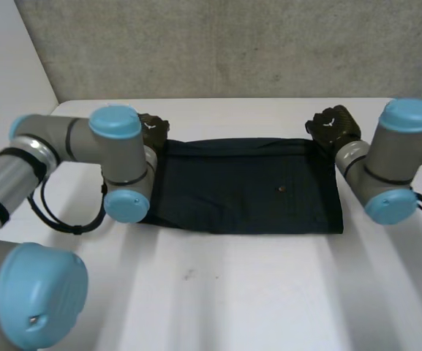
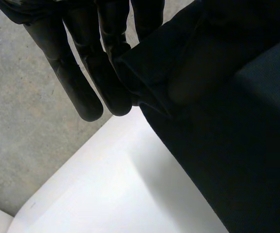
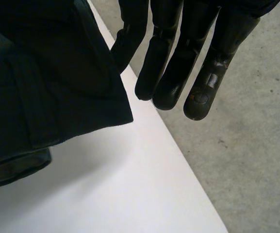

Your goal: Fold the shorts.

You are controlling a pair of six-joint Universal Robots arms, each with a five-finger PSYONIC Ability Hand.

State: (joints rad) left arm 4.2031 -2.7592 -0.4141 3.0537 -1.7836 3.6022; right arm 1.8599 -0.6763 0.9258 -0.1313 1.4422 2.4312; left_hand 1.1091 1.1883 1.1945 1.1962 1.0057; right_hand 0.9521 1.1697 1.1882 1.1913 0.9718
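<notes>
Left hand [image 1: 152, 130] at the far left corner of the shorts [image 1: 247, 186], straight fingers [image 2: 81, 63] closed on the cloth there, corner pinched and raised just off the tabletop [image 1: 232, 292]. Right hand [image 1: 333, 124] at the far right corner, likewise gripping, with cloth caught beside its straight fingers and the corner hanging free above the white surface. Shorts dark, navy to black, spread wide across the middle of the tabletop between the two arms, near edge flat and straight, far edge turned up slightly between the hands. Small pale dot [image 1: 281, 189] on the fabric right of centre. Left arm [image 1: 72, 142] bent over the left end of the shorts, covering that end; right arm [image 1: 401, 157] just beside the right end. Grey concrete [image 1: 232, 44] beyond the far edge of the tabletop.
</notes>
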